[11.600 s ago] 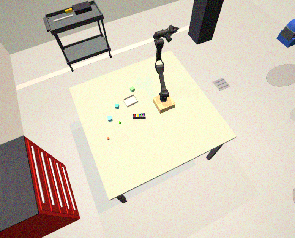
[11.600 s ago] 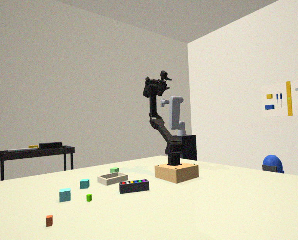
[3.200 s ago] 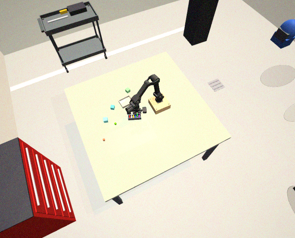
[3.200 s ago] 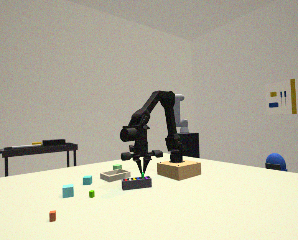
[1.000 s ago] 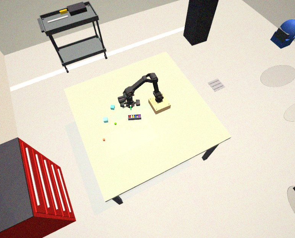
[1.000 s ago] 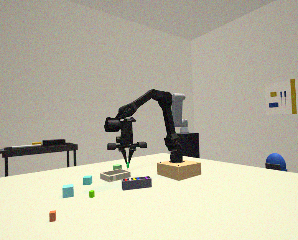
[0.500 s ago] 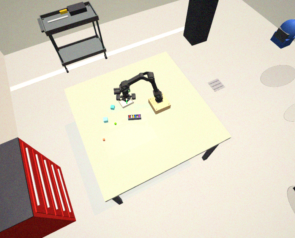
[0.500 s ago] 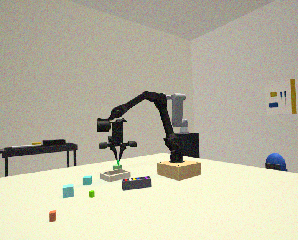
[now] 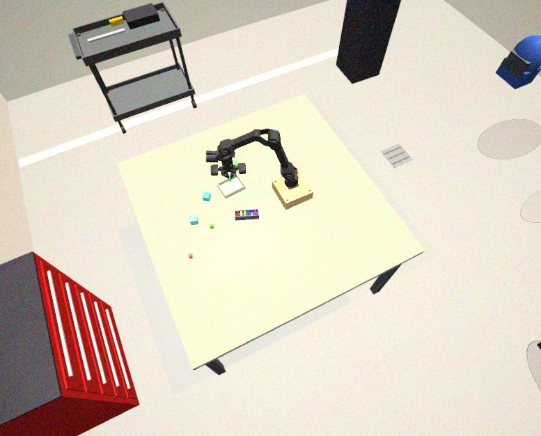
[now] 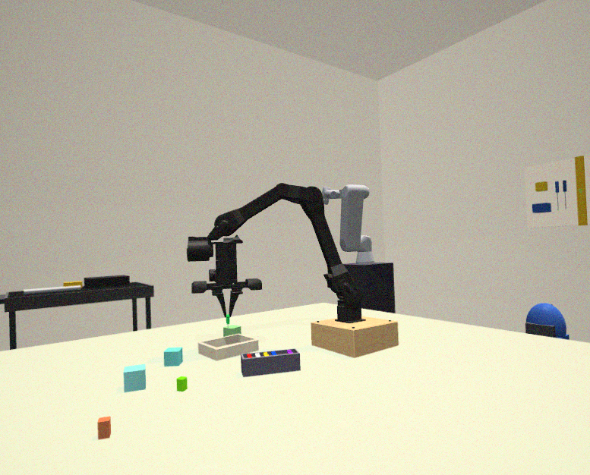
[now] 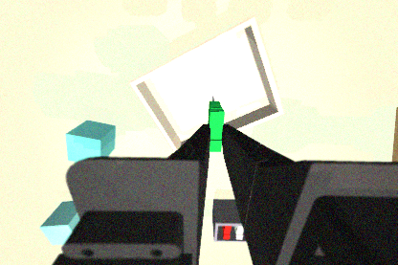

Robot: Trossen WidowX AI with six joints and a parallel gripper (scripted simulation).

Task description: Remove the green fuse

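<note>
My gripper (image 9: 229, 178) (image 10: 228, 315) (image 11: 214, 130) is shut on the green fuse (image 9: 230, 178) (image 10: 227, 319) (image 11: 215, 124), which points down from the fingertips. It hangs well above the white tray (image 9: 237, 191) (image 10: 218, 351) (image 11: 259, 64), over the tray's near part in the wrist view. The dark fuse block (image 9: 246, 218) (image 10: 270, 363) (image 11: 224, 208) with red, white, yellow, blue and purple fuses stands on the table in front of the tray, apart from the gripper.
Two cyan cubes (image 9: 207, 196) (image 9: 193, 219) (image 10: 172, 356) (image 10: 134, 377) (image 11: 91, 140), a small lime cube (image 9: 211, 226) (image 10: 181, 383), an orange cube (image 9: 190, 255) (image 10: 103, 427) and a pale green cube (image 10: 231, 330) lie on the table. The arm's wooden base (image 9: 292, 191) (image 10: 354, 335) stands right of the tray.
</note>
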